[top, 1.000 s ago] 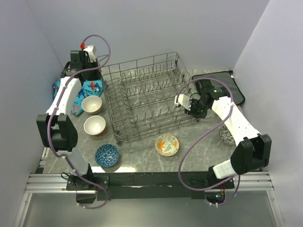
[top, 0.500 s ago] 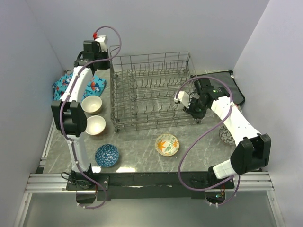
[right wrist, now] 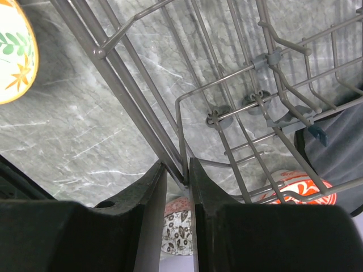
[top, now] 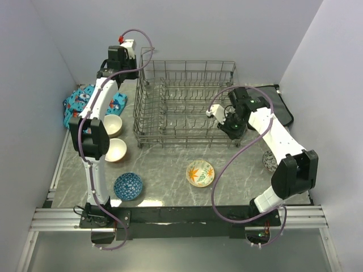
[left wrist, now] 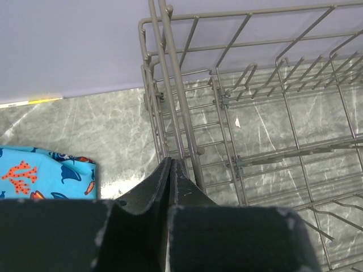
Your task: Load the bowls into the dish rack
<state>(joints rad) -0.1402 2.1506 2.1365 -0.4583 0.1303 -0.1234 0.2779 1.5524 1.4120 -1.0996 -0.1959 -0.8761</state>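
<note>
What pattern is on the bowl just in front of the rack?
The bowl is cream with orange and green leaves; top view.

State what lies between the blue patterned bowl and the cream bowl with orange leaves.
Nothing stands there. The top view shows only bare grey marbled tabletop between the blue patterned bowl and the cream bowl with orange leaves.

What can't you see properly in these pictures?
Speckled bowl: top view, mostly behind the right arm.
Orange-red bowl: right wrist view, behind dish rack wires and the right gripper; unseen from above.
Blue cloth: left wrist view, cut off by the edge and the left gripper.
</note>
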